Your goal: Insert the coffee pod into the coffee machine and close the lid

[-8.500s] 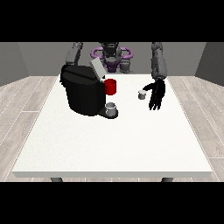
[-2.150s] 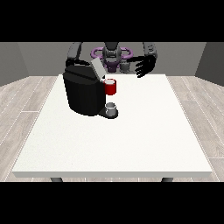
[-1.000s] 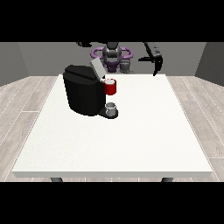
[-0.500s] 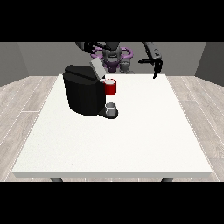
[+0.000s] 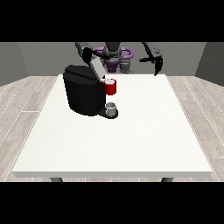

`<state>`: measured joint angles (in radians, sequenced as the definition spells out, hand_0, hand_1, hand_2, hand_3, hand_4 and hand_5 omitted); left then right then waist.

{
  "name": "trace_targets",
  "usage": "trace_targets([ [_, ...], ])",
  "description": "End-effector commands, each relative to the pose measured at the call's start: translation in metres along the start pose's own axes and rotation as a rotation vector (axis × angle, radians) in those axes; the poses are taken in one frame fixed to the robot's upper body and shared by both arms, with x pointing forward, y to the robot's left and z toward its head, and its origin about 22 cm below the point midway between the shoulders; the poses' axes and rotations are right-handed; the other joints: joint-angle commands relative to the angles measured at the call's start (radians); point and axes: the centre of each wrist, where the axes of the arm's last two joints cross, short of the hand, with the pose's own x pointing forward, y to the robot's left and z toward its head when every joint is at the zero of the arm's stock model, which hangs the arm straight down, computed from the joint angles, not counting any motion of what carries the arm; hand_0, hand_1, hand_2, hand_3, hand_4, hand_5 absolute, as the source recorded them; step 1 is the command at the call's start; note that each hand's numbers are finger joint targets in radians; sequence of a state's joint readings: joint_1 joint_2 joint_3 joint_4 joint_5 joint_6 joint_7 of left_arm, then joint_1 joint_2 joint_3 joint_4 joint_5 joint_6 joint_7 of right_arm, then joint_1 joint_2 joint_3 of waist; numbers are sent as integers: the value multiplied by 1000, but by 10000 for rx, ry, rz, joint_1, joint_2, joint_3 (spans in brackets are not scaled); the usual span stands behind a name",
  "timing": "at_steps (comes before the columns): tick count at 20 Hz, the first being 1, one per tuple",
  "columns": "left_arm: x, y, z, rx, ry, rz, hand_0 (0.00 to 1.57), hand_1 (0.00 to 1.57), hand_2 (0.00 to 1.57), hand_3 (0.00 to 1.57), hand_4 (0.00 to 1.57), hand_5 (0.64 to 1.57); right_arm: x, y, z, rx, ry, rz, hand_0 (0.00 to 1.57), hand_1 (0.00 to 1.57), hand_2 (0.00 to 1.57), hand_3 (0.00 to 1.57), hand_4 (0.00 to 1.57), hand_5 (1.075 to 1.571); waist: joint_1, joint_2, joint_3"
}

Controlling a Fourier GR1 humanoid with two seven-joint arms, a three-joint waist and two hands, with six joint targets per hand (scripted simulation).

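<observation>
The black coffee machine stands on the table's left half, its grey lid tilted up and open. A red pod holder juts from its front above a small grey cup on the drip tray. The hand at the view's left is just at the lid's upper end; I cannot tell whether it touches. The hand at the view's right hangs in the air over the table's far edge, fingers pointing down, thumb out, nothing seen in it. The coffee pod shows as the white top in the red pod holder.
The white table spreads wide in front of and to the right of the machine. The robot's purple and grey torso stands behind the far edge.
The hand at the view's left has come down towards the raised lid. The hand at the view's right has lifted away from the table. The pod, once on the table by that hand, now shows as the white top in the red pod holder.
</observation>
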<state>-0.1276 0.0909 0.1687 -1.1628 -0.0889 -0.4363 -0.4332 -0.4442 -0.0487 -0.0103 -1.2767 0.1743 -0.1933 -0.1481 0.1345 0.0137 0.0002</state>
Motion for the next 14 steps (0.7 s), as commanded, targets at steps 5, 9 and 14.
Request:
trace_targets([
  [5, 10, 10, 12, -235, -495, 53, 0, 0, 0, 0, 301, 1571, -8, -23, -30, -529, -39, 96, 0, 0, 0, 0, 463, 1571, 317, 536, 0],
  [9, 14, 9, -8, 316, -674, -161, 0, 0, 0, 0, 334, 1571, -7, -5, -34, 12, -96, -242, 0, 0, 0, 0, 440, 1571, -147, 732, -1],
  [14, 9, 13, 15, 111, -262, -171, 0, 0, 0, 0, 298, 1571, -3, -18, -44, -87, 239, -159, 0, 0, 0, 0, 363, 1571, 137, 474, -2],
])
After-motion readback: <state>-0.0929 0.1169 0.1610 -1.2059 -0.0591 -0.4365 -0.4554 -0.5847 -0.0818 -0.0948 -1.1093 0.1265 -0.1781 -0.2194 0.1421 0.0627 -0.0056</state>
